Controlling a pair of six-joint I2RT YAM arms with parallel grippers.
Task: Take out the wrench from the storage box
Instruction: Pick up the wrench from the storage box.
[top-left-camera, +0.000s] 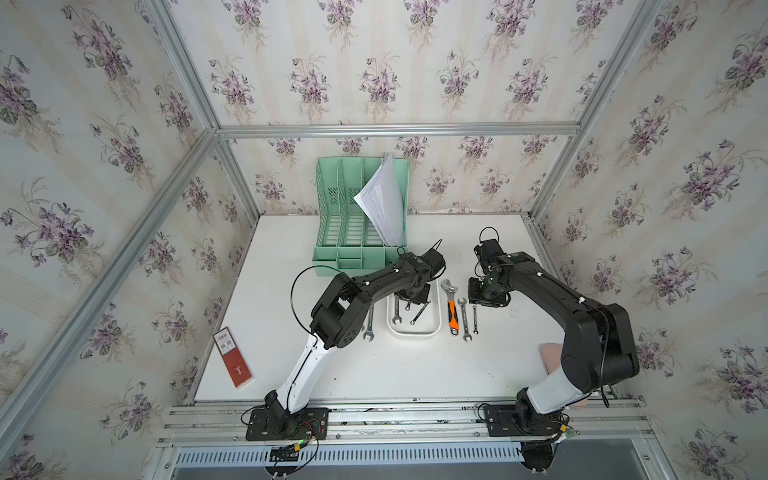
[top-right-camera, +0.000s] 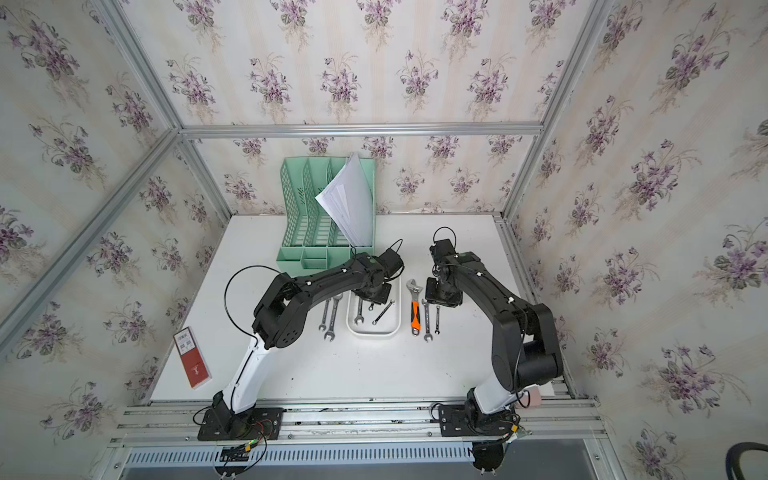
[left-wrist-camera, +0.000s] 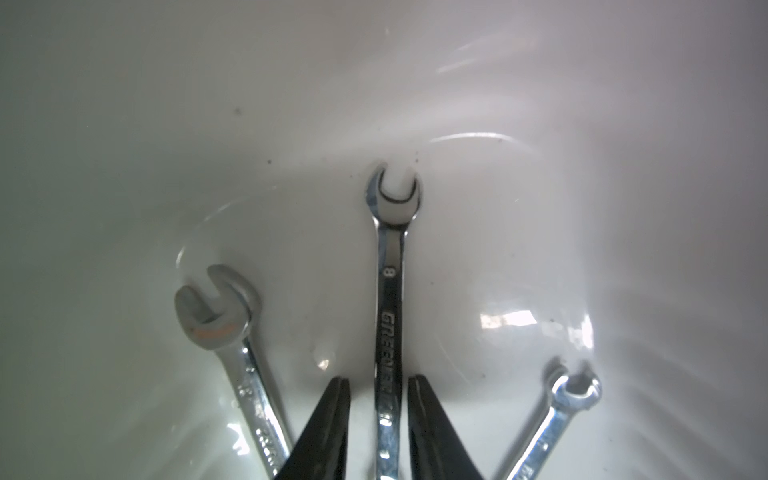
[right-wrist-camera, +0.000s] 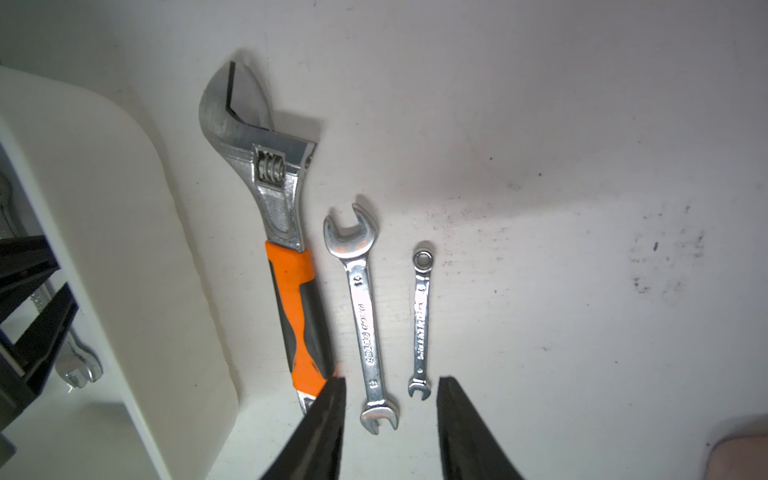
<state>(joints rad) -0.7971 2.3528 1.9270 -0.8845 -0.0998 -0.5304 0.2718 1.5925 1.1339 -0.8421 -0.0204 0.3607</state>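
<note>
The storage box (top-left-camera: 415, 333) is a shallow white tray at mid-table, in both top views (top-right-camera: 374, 332). Three steel wrenches lie in it. My left gripper (top-left-camera: 411, 296) reaches down into its far end. In the left wrist view the left gripper (left-wrist-camera: 378, 378) is open, and its fingers (left-wrist-camera: 332, 415) straddle the shaft of the middle wrench (left-wrist-camera: 390, 291) with a thin gap on each side. A larger wrench (left-wrist-camera: 232, 332) and a small one (left-wrist-camera: 557, 415) flank it. My right gripper (right-wrist-camera: 392, 380) hangs open and empty above the table, right of the box.
An orange-handled adjustable wrench (right-wrist-camera: 286, 249) and two small wrenches (right-wrist-camera: 363, 316) (right-wrist-camera: 422, 307) lie right of the box. Two more wrenches (top-right-camera: 328, 320) lie to its left. A mint-green file organizer (top-left-camera: 353, 224) with paper stands behind. A red booklet (top-left-camera: 233, 357) lies far left.
</note>
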